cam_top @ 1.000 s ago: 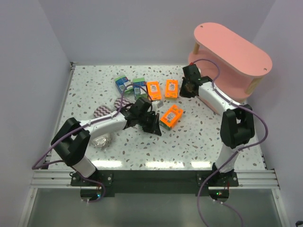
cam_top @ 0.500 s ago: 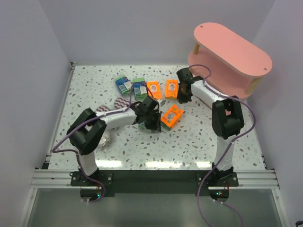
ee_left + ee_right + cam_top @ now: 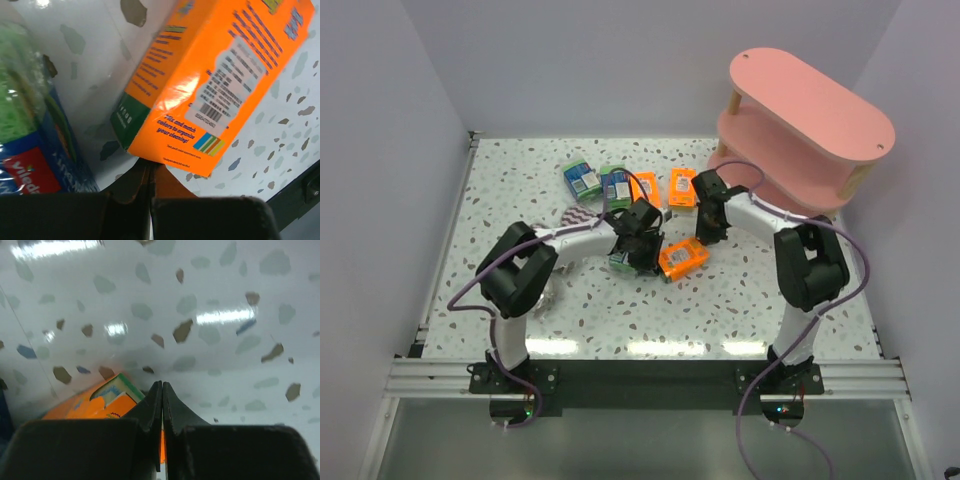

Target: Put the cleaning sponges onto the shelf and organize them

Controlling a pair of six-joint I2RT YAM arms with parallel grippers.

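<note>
The pink shelf (image 3: 810, 100) stands at the back right. One orange pack (image 3: 682, 258) lies mid-table between my grippers; it also shows in the left wrist view (image 3: 220, 85) and the right wrist view (image 3: 95, 402). My left gripper (image 3: 650, 250) (image 3: 150, 172) is shut and empty, its tips at that pack's near edge. A green-and-blue pack (image 3: 622, 262) (image 3: 25, 125) lies just left of it. My right gripper (image 3: 706, 230) (image 3: 161, 390) is shut and empty, low over the table beside the pack's far corner. Two more orange packs (image 3: 682, 187) and two green-and-blue packs (image 3: 582, 177) lie further back.
A purple zigzag pack (image 3: 578, 215) lies partly under my left arm. A greyish pack (image 3: 546, 294) shows behind the left arm's elbow. White walls close the table at left and back.
My left gripper has moved right up to the orange pack, which has shifted a little nearer. My right gripper has come away from the shelf, down and toward the front to the pack.
</note>
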